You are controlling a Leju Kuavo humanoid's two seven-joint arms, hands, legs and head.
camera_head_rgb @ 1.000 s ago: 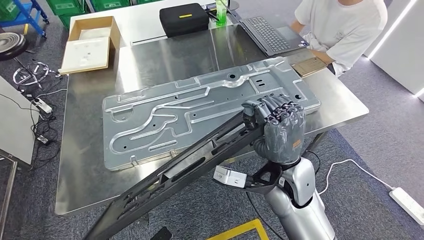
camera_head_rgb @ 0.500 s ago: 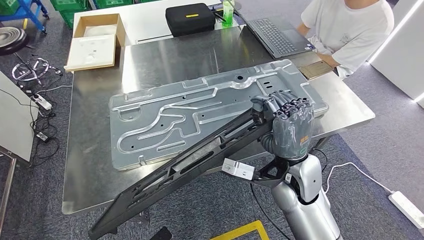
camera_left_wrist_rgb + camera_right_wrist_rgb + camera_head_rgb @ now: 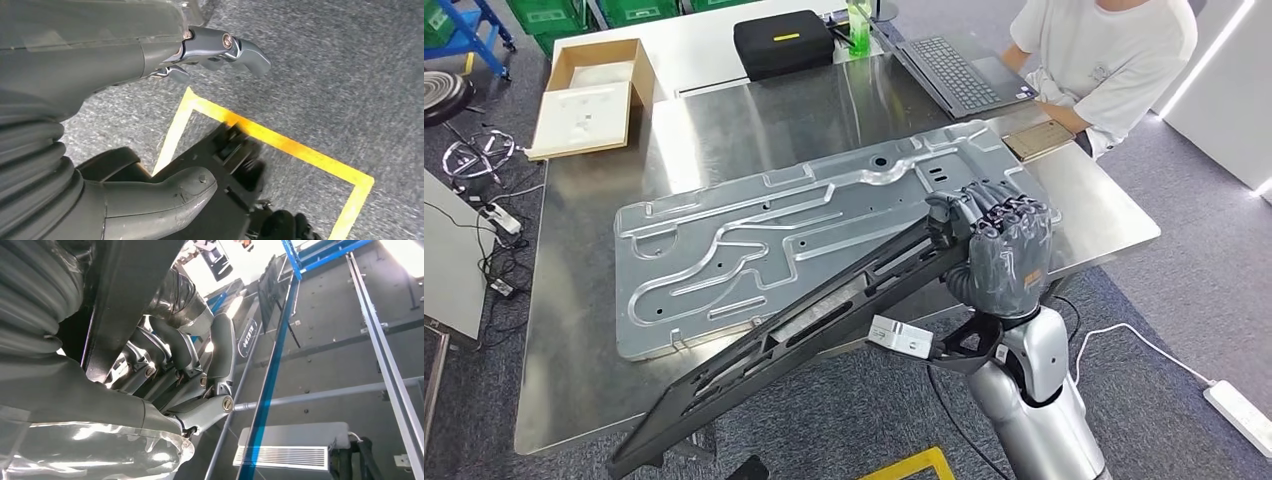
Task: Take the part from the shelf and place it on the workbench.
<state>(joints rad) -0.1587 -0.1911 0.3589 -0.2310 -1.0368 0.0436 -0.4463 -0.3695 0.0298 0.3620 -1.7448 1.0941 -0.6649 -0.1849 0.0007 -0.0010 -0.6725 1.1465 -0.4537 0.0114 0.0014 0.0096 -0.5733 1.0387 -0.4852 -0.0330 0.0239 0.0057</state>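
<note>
Gripping long black part (image 3: 804,325) at its upper end, right robot hand (image 3: 1002,250) (fingers curled), above workbench (image 3: 584,380)

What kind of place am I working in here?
Likely a factory or lab workstation: a steel workbench bearing a large stamped metal panel, green storage crates behind it, and yellow floor tape marking the standing spot.

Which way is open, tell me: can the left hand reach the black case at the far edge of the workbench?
Probably not. The left hand hangs low over the floor, and the black case lies beyond the large metal plate.
</note>
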